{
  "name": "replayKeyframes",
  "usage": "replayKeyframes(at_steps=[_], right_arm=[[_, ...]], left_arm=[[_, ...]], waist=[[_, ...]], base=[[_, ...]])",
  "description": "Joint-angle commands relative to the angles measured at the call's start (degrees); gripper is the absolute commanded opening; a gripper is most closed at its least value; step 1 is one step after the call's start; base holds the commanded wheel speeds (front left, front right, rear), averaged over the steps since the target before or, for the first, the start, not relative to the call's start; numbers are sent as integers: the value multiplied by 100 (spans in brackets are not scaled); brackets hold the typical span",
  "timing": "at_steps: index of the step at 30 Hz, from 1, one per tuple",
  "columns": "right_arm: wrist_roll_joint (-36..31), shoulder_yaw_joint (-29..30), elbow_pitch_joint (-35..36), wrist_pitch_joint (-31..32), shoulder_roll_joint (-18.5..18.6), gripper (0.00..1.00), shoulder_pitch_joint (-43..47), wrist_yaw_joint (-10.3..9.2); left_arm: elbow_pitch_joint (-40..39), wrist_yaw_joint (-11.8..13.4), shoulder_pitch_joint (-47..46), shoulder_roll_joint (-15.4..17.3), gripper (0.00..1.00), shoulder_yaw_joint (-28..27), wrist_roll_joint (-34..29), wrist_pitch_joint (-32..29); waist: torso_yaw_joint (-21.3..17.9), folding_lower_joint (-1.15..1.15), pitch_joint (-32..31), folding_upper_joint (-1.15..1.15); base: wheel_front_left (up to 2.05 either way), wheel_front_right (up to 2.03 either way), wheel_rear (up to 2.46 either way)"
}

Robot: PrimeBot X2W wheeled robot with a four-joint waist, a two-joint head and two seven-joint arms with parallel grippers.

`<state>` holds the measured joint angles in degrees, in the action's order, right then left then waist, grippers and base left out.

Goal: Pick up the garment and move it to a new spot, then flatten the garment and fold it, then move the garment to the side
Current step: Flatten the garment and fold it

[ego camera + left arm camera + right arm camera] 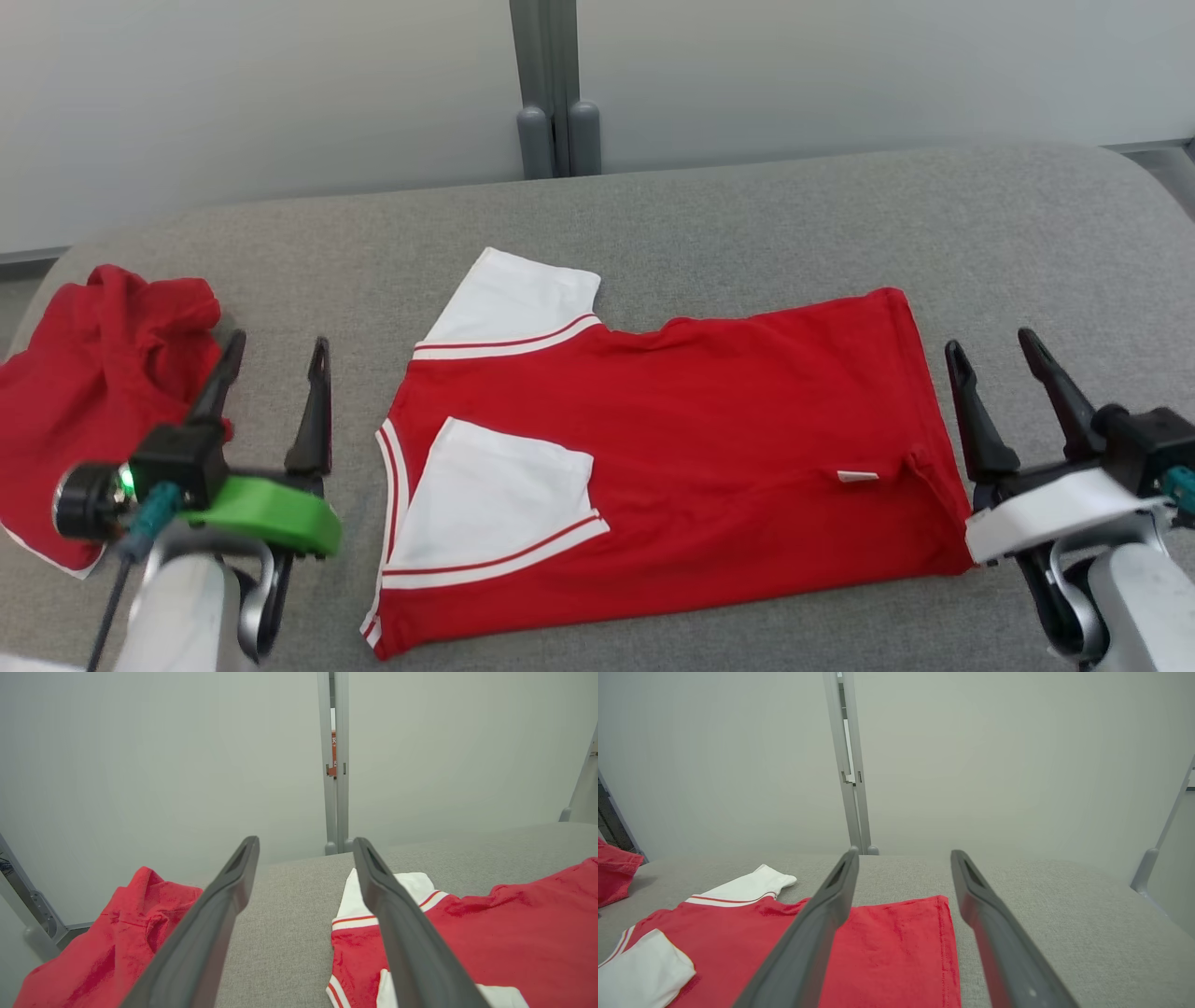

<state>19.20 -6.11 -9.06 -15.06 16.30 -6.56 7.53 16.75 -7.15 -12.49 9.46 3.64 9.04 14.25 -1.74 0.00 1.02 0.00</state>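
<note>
The garment (691, 448), a red shirt with white red-striped sleeves, lies flat on the grey table (747, 215), its near half folded over lengthwise and one sleeve folded onto its body. Its collar end points left, its hem right. My left gripper (276, 352) stands open just left of the collar end, touching nothing. Just right of the hem, my right gripper (990, 341) is open as well and holds nothing. The left wrist view looks past open fingers (219, 905) at the sleeve and body (514, 933); the right wrist view shows the hem corner (906, 947) between open fingers (831, 900).
A second red garment (93, 392) lies crumpled at the table's left edge, close behind my left gripper, also in the left wrist view (117, 947). A pale wall with a grey post (555, 84) stands behind the table. Bare cloth-covered surface runs along the far side.
</note>
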Motion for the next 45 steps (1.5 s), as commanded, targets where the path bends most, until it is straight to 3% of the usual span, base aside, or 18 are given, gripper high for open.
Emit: replayKeyframes(at_steps=[1,8,15,23,29,45], right_arm=[[40,-52,-122,-16,109,100,-257,-8],[363,-507,-957,323,680,100,-1705,-8],[736,-1104,-1809,606,950,100,-2844,-8],[1174,-2095,-2764,619,770,100,-3869,-8],[1527,-2795,-3320,539,579,100,-4400,-8],[2424,-3889,-4042,100,459,100,-5128,-8]], left_arm=[[45,-26,-374,117,100,75,-34,-67],[397,-32,-2176,643,100,946,277,-530],[1099,-33,-3707,940,100,2068,756,-958],[2293,-34,-4959,1043,100,3154,1525,-1309],[3158,-34,-5489,1051,100,3641,1986,-1553],[4253,-35,-5990,1056,100,4428,2781,-1799]], waist=[[-63,0,155,0],[-310,0,878,0],[-515,0,1712,0],[-800,0,2470,0],[-966,0,2725,0],[-1034,0,2886,0]], base=[[0,0,0],[0,0,0],[0,0,0],[0,0,0],[0,0,0],[0,0,0]])
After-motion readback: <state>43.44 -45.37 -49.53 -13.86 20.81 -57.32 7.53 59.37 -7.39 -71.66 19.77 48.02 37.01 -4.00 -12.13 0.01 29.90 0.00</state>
